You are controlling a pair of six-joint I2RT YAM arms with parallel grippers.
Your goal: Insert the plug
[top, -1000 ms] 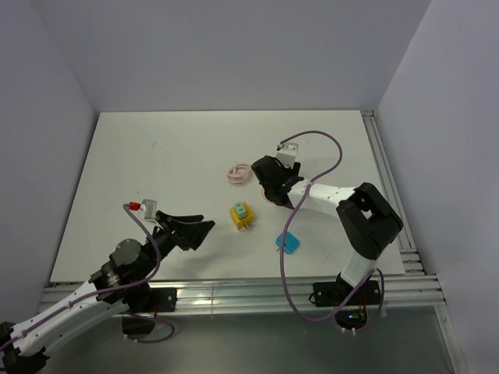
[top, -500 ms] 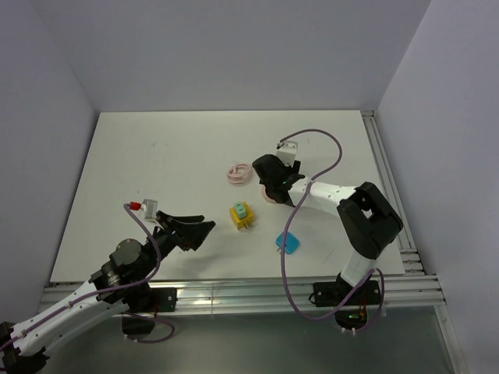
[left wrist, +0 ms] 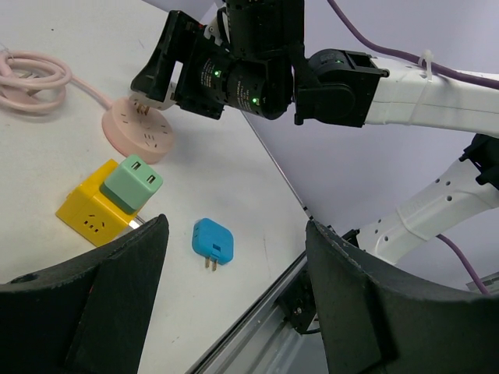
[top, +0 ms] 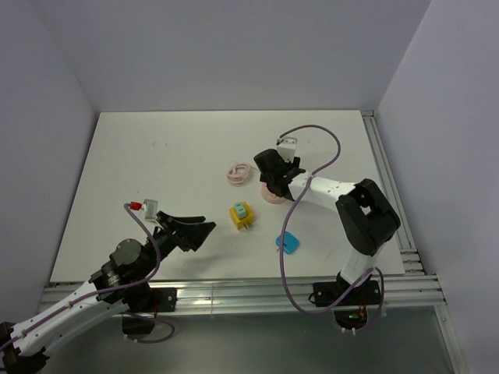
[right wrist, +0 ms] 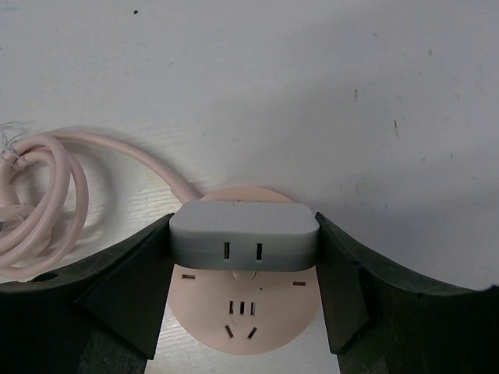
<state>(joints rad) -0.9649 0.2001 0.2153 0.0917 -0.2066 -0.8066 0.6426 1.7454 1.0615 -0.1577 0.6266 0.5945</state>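
Observation:
My right gripper (right wrist: pixel 243 248) is shut on a grey plug block (right wrist: pixel 243 232), one finger on each short side. The plug hangs over the far part of the round pink socket (right wrist: pixel 242 315), whose near slots show uncovered. I cannot tell whether the plug touches the socket. From above, the right gripper (top: pixel 273 173) sits just behind the pink socket (top: pixel 273 194) at table centre. My left gripper (left wrist: pixel 234 288) is open and empty, also seen from above (top: pixel 191 231) at the near left, away from the socket (left wrist: pixel 136 132).
A coiled pink cable (top: pixel 238 172) runs left from the socket. A yellow cube with a green plug on it (top: pixel 241 216) lies in front of it, and a blue plug (top: pixel 288 242) lies on its side near the front edge. A metal rail (top: pixel 390 187) edges the table's right side.
My right gripper has moved a little toward the back with the grey plug, uncovering the pink socket in the top view. The left arm has not moved.

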